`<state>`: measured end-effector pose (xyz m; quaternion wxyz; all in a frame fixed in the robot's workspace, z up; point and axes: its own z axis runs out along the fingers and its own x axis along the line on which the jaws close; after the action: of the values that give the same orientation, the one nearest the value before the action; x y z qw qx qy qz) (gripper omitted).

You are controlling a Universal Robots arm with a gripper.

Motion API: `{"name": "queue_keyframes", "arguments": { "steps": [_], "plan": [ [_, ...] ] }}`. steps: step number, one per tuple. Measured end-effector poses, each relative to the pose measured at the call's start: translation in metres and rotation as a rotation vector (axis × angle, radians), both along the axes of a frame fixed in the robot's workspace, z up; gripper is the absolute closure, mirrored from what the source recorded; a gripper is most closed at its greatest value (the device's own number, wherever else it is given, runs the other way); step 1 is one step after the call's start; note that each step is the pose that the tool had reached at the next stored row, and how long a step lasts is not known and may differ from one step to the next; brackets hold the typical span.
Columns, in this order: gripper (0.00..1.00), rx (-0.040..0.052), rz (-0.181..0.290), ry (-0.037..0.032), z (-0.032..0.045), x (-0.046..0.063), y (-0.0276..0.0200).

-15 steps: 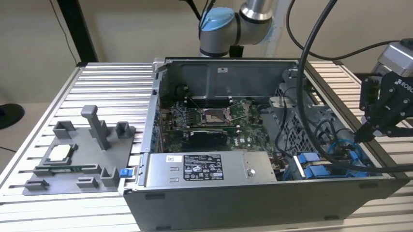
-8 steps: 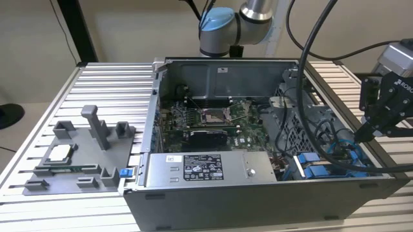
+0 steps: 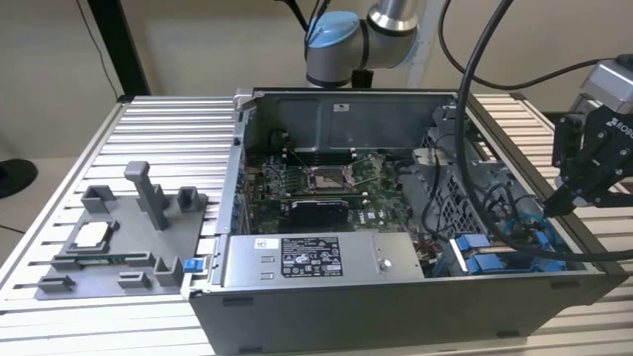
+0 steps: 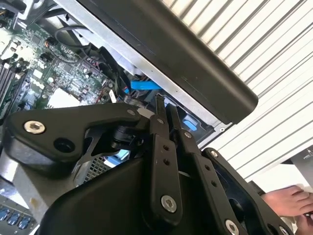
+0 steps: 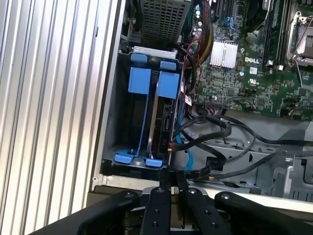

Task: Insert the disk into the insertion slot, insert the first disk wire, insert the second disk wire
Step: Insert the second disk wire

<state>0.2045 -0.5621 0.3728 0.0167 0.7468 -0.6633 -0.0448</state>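
The disk (image 5: 164, 117) stands edge-on inside the insertion slot (image 5: 113, 112), its blue frame tabs (image 5: 168, 85) showing beside a second blue rail (image 5: 139, 81). In the exterior view the slot's blue rails (image 3: 476, 256) sit at the case's near right corner. My gripper (image 3: 548, 210) hangs over the case's right wall, just above that corner. Its fingers are pressed together in both wrist views (image 4: 164, 105) (image 5: 171, 185), and I see nothing held between them. A thin blue disk wire (image 5: 187, 155) (image 4: 144, 85) runs beside the disk, close beyond the fingertips. Black wires (image 5: 220, 142) loop next to it.
The open computer case (image 3: 396, 297) holds a motherboard (image 3: 327, 185) and a grey labelled power-supply box (image 3: 307, 256). A grey fixture tray (image 3: 118, 245) lies on the ribbed table (image 3: 168, 126) at the exterior view's left. A hand (image 4: 288, 200) shows past the table edge.
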Motion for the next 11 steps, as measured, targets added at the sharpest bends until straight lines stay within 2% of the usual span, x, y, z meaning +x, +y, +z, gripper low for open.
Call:
{"name": "queue_keyframes", "arguments": {
  "steps": [6, 11],
  "plan": [
    [1.00, 0.0033, -0.012, -0.0044, 0.0054, -0.010, 0.0008],
    [1.00, 0.0047, -0.022, -0.0046, 0.0123, -0.016, 0.0015]
  ]
}}
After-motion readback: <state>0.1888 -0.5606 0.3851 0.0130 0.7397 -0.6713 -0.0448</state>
